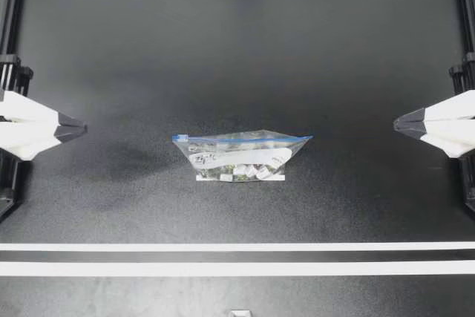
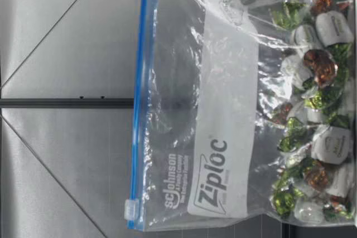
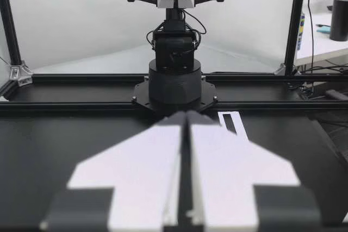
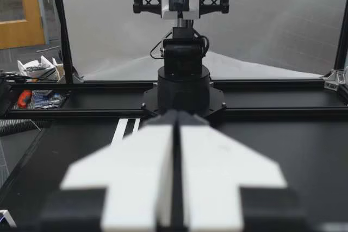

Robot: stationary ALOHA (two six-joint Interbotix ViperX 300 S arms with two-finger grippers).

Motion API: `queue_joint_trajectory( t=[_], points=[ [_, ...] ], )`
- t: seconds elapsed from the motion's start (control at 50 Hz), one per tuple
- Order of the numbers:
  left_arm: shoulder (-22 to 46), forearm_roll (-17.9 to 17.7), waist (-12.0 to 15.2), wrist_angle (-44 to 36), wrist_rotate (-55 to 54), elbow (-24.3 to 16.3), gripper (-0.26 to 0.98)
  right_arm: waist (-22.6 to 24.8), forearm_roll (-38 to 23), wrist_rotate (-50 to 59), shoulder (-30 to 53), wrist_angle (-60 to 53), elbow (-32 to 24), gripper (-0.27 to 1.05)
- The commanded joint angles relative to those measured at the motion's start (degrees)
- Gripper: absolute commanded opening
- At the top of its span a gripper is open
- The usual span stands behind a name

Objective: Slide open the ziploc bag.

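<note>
So the black table (image 1: 237, 50) has just one thing on it: the ziploc bag (image 1: 241, 155), sitting mid-table, well apart from both arms. My left gripper (image 1: 82, 129) and right gripper (image 1: 397, 122) hang out at the table's sides, each pinched closed on nothing.

The bag looks like thin, floppy, slippery film, so I reckon it'll crumple and skate around unless one gripper pins it. The wrapped candies (image 2: 318, 71) pile in the bottom, which gives it a bit of weight and keeps it roughly upright. Its long axis runs side to side between the arms, mouth pointing up.

The blue seal strip (image 2: 139, 82) along the top is the stiffest part, so I'd pinch a corner there. The little white slider (image 2: 130, 209) sits at my left arm's end, so it'd travel rightward.
</note>
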Motion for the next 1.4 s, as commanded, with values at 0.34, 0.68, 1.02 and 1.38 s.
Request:
queue_joint_trajectory(
  t=[0.34,0.68,1.02,1.38],
  points=[
    [10.5,-0.6,2.5,-0.5,0.0,3.8,-0.17,-1.3,-0.2,-0.2,4.7,-13.7,-1.9,-0.18],
    [28.4,-4.8,4.0,-14.3,-0.1,4.4,0.01,-3.7,-0.2,-0.4,23.9,-17.1,-12.0,-0.18],
    [38.6,-4.7,3.7,-16.4,-2.7,-0.1,0.44,-6.1,-1.5,-1.1,39.8,-9.1,-24.6,0.0],
    [44.8,-4.7,3.4,-20.5,-2.9,-3.4,0.43,-6.1,-3.0,-4.7,52.8,-0.1,-36.0,0.45]
  ],
)
